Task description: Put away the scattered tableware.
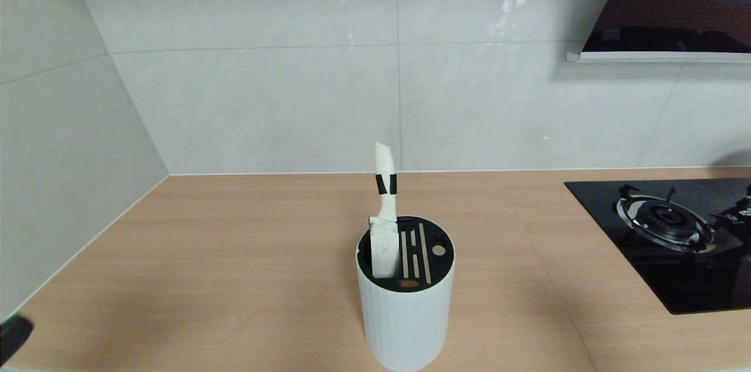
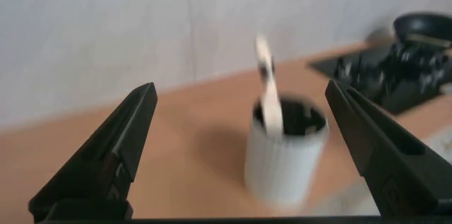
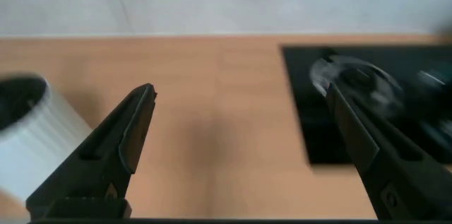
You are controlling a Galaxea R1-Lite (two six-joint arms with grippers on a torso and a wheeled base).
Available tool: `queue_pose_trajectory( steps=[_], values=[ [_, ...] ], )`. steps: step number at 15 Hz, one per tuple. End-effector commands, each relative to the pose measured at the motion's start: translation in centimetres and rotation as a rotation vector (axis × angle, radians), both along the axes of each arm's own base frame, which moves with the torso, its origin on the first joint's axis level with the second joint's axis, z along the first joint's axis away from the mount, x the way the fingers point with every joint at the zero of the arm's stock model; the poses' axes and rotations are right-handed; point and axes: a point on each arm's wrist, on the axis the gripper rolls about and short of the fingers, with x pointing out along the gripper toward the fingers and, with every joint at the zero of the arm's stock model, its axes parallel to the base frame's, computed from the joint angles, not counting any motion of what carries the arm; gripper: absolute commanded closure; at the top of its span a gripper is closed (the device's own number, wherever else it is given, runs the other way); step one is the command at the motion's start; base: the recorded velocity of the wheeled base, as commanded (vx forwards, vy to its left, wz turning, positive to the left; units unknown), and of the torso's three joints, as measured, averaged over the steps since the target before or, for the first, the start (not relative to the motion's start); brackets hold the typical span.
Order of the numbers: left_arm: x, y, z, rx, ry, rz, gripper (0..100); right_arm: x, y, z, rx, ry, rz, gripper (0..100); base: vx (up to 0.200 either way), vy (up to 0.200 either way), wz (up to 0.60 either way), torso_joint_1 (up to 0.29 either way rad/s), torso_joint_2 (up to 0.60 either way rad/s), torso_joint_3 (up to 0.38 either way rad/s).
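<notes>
A white ribbed utensil holder (image 1: 406, 307) with a black slotted top stands on the wooden counter (image 1: 246, 254) near its front edge. A white utensil (image 1: 385, 208) with a black band on its handle stands upright in the holder's left opening. In the left wrist view the holder (image 2: 286, 157) and the utensil (image 2: 268, 86) lie ahead of my left gripper (image 2: 240, 128), which is open and holds nothing. My right gripper (image 3: 240, 128) is open above bare counter, with the holder (image 3: 32, 136) off to one side.
A black gas hob (image 1: 675, 231) with a burner is set into the counter at the right, and a range hood (image 1: 669, 8) hangs above it. Tiled walls close off the back and left. A dark pan (image 2: 424, 26) sits on the hob.
</notes>
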Motion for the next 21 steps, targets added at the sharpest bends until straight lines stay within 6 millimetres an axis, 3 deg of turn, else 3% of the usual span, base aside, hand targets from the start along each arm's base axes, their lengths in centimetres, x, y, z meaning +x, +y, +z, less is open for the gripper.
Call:
queue_pose_trajectory(
  steps=[1, 3, 5, 8, 10, 11, 12, 13, 14, 18, 19, 21],
  values=[
    [-5.3, 1.1, -3.4, -0.039, -0.093, 0.152, 0, -9.0, -1.5, 1.2, 0.021, -0.218, -0.151, 0, 0.0, 0.0, 0.0, 0.0, 0.0, 0.0],
    [-5.7, 1.0, -4.7, -0.04, -0.101, 0.197, 0, -10.3, -1.4, 0.8, 0.018, -0.221, -0.217, 0, 0.0, 0.0, 0.0, 0.0, 0.0, 0.0],
    [-5.4, 0.9, -7.1, -0.042, -0.072, 0.227, 0, -12.0, -1.1, -1.2, 0.016, -0.239, -0.271, 0, 0.0, 0.0, 0.0, 0.0, 0.0, 0.0],
    [-5.7, 0.5, -7.9, -0.093, -0.09, 0.265, 0, -12.6, -0.6, -3.1, 0.009, -0.189, -0.321, 0, 0.0, 0.0, 0.0, 0.0, 0.0, 0.0],
    [-5.6, 0.4, -9.2, -0.093, -0.086, 0.282, 0, -12.1, -0.6, -3.8, 0.035, -0.168, -0.322, 0, 0.0, 0.0, 0.0, 0.0, 0.0, 0.0],
    [-5.0, 0.4, -11.0, -0.085, -0.04, 0.302, 0, -11.6, -0.7, -4.7, 0.077, -0.146, -0.318, 0, 0.0, 0.0, 0.0, 0.0, 0.0, 0.0],
    [-5.0, 0.4, -11.0, -0.085, -0.04, 0.302, 0, -11.6, -0.7, -4.7, 0.077, -0.146, -0.318, 0, 0.0, 0.0, 0.0, 0.0, 0.0, 0.0],
    [-4.0, 0.5, -13.0, -0.068, -0.025, 0.337, 0, -9.8, -0.7, -7.5, 0.064, -0.044, -0.326, 0, 0.0, 0.0, 0.0, 0.0, 0.0, 0.0],
    [-3.5, 0.5, -14.3, 0.019, -0.016, 0.346, 0, -8.9, -0.7, -8.4, 0.066, -0.045, -0.328, 0, 0.0, 0.0, 0.0, 0.0, 0.0, 0.0],
    [-3.5, 0.5, -14.4, 0.064, -0.002, 0.369, 0, -5.4, -0.7, -12.7, 0.027, -0.077, -0.309, 0, 0.0, 0.0, 0.0, 0.0, 0.0, 0.0],
    [-3.5, 0.7, -14.9, 0.066, 0.04, 0.416, 0, -4.9, -0.6, -12.9, 0.032, -0.159, -0.253, 0, 0.0, 0.0, 0.0, 0.0, 0.0, 0.0],
    [-3.5, 0.7, -14.8, 0.065, 0.037, 0.415, 0, -4.8, -0.1, -13.3, 0.036, -0.128, -0.047, 0, 0.0, 0.0, 0.0, 0.0, 0.0, 0.0]
  ],
)
